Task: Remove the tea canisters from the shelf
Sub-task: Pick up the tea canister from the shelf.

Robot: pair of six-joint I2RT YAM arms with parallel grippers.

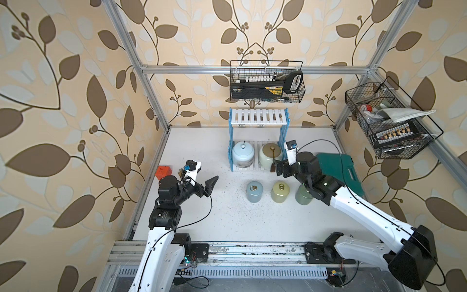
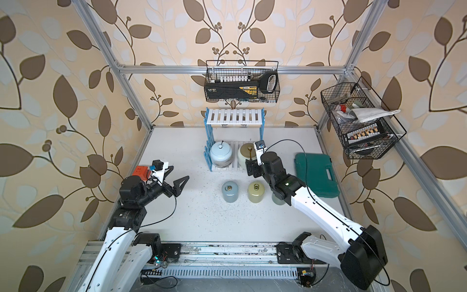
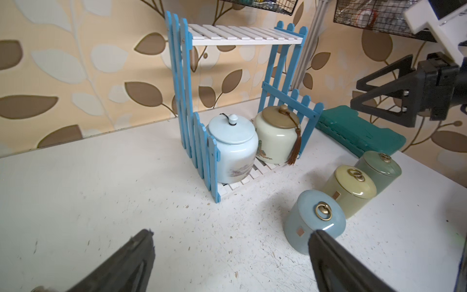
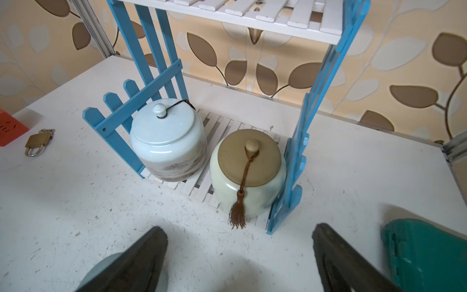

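Note:
The shelf (image 1: 258, 116) stands at the back of the table, its top board bare. On its lower board sit two squat tea canisters: a pale blue one (image 1: 242, 153) (image 4: 166, 141) and a cream one with a brown tasselled lid (image 1: 269, 156) (image 4: 260, 199). Three slim canisters stand on the table in front: blue-grey (image 1: 254, 191), yellow-green (image 1: 280, 191) and sage green (image 1: 303, 196), the last partly hidden by my right arm. My right gripper (image 1: 276, 166) (image 4: 240, 230) is open just in front of the cream canister, apart from it. My left gripper (image 1: 206, 175) (image 3: 231, 232) hangs open and empty at the left.
A green plastic case (image 1: 338, 172) lies right of the shelf. An orange-red box (image 1: 163, 172) and a brass padlock (image 4: 38, 141) lie at the left edge. Two black wire baskets (image 1: 267, 83) (image 1: 389, 121) hang on the back and right walls.

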